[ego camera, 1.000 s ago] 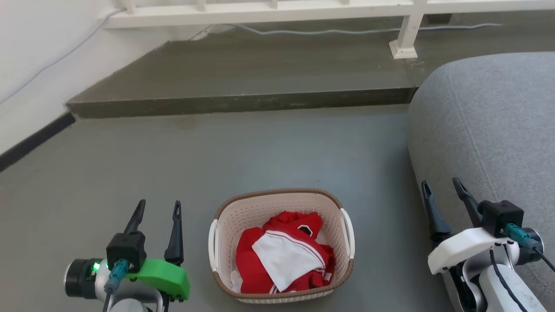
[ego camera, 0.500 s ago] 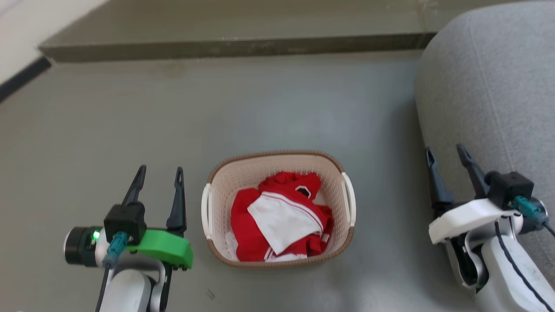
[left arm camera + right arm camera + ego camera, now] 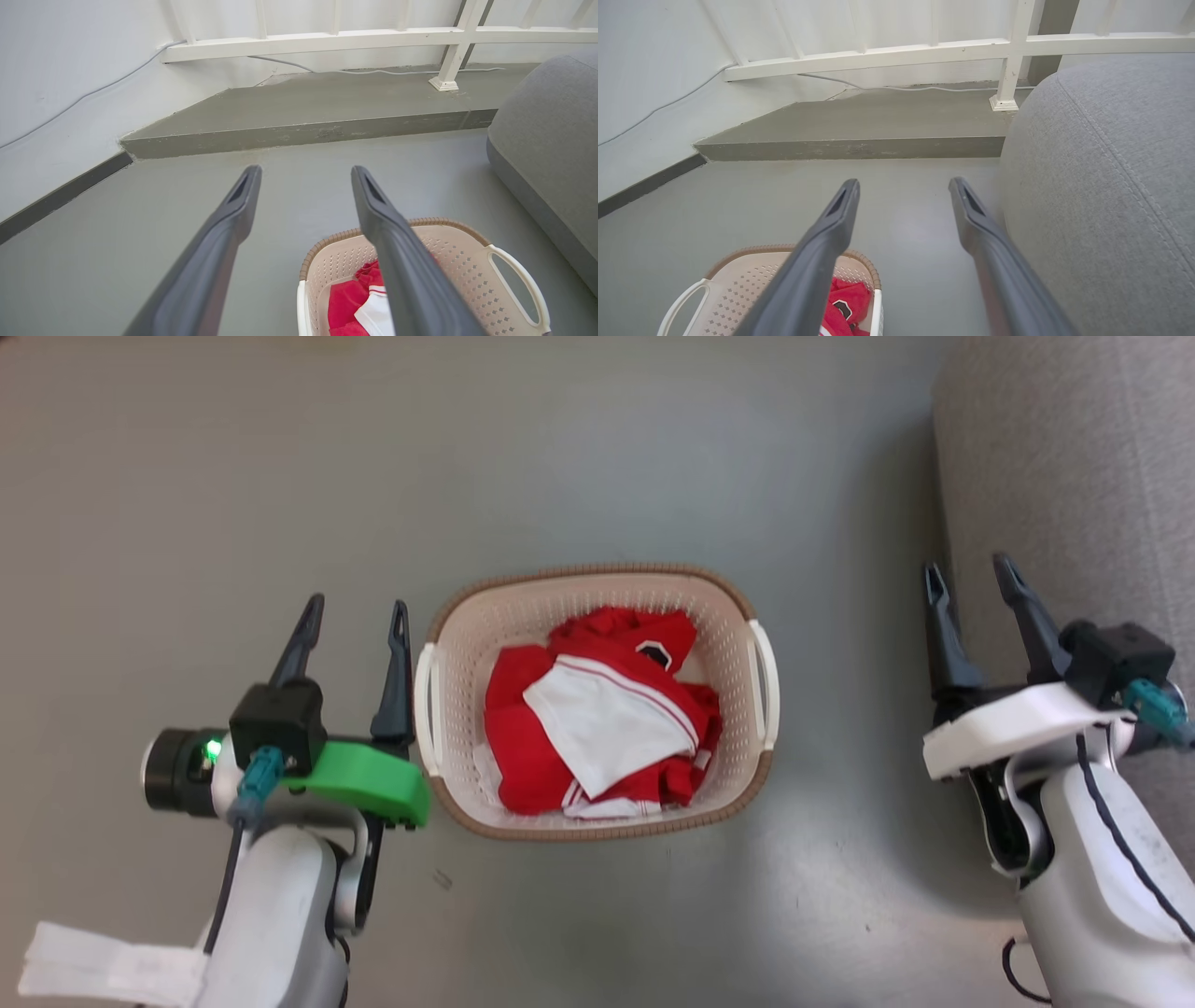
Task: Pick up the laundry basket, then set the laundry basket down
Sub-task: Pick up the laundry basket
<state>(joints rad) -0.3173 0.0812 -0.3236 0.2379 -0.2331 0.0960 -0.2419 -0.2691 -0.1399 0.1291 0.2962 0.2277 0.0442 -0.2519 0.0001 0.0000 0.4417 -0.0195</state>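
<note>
The laundry basket sits on the grey floor between the 2 grippers, with red and white clothes inside. The left gripper is just beside a white handle, and the right gripper is well off by the grey sofa. Both are spread wide, holding nothing.

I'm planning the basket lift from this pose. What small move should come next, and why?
Probably swing the right end effector inward toward the right handle. It stands open, well apart from the laundry basket, while the open left end effector sits close beside the left handle. Neither grips it yet.
</note>
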